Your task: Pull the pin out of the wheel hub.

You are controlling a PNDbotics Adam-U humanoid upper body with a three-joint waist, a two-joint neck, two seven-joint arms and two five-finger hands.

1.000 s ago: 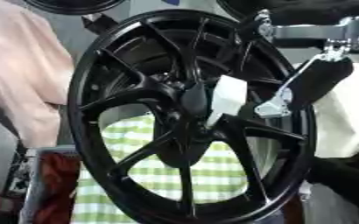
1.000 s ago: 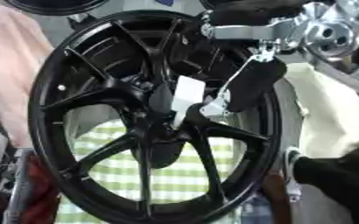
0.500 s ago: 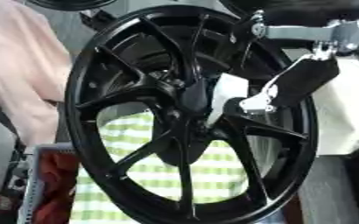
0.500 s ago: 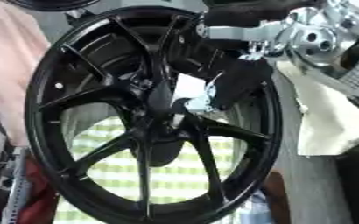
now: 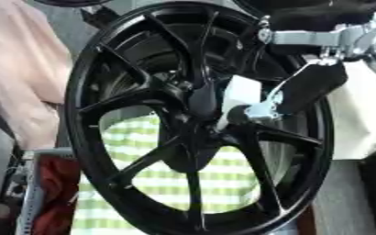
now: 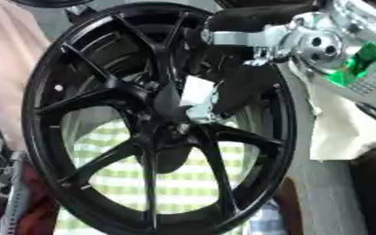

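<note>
A pale pink cloth hangs at the far left, with something red low down beside it. Through the spokes I see a green-and-white checked cloth lying beneath the wheel; what carries it I cannot make out. My left hand shows in neither view.

The black wheel hub lies flat and fills most of my sight, its spokes running out from the centre to the rim. The pin is the white block-like piece just right of the centre, apparently still seated against the hub, its lower end at the middle of the spokes.

My right hand comes in from the upper right corner. Since 1 second ago it has moved in from the rim toward the centre, and its fingers now sit against the lower right side of the pin, where before they stood a little apart from it. They are still wide open, and the far side of the contact is hidden behind the white piece.

I judge that the reach is over and the grasp not yet made, and the pull itself is not yet begun. The next move would be to close the fingers on the pin, then a straight draw away from the hub.
</note>
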